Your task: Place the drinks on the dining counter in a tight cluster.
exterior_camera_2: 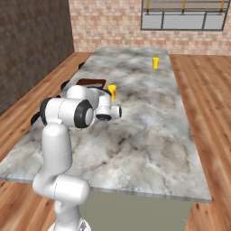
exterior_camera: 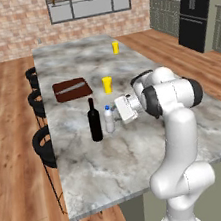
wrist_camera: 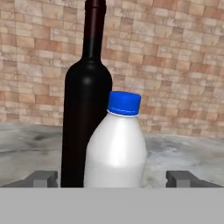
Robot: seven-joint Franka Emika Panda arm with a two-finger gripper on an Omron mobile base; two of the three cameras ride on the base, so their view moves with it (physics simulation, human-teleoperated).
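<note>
Gripper (wrist_camera: 112,178) wide, fingers either side of white bottle (exterior_camera: 109,120) without pinching it. Standing upright just beside wine bottle (exterior_camera: 94,120), likely set there to start the cluster. Both near the stool-side edge of counter (exterior_camera: 187,135), but still some margin that way. Plenty of bare marble toward the cup (exterior_camera: 108,84) and board (exterior_camera: 72,89).

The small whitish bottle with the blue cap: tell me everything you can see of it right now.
The small whitish bottle is a stout, smooth, plastic-looking body narrowing to a blue screw cap, which is on. It stands upright on the dining counter, right beside the tall black wine bottle; whether they touch I cannot tell. The gripper is open, its fingertips apart on either side of the bottle, not gripping it.
</note>
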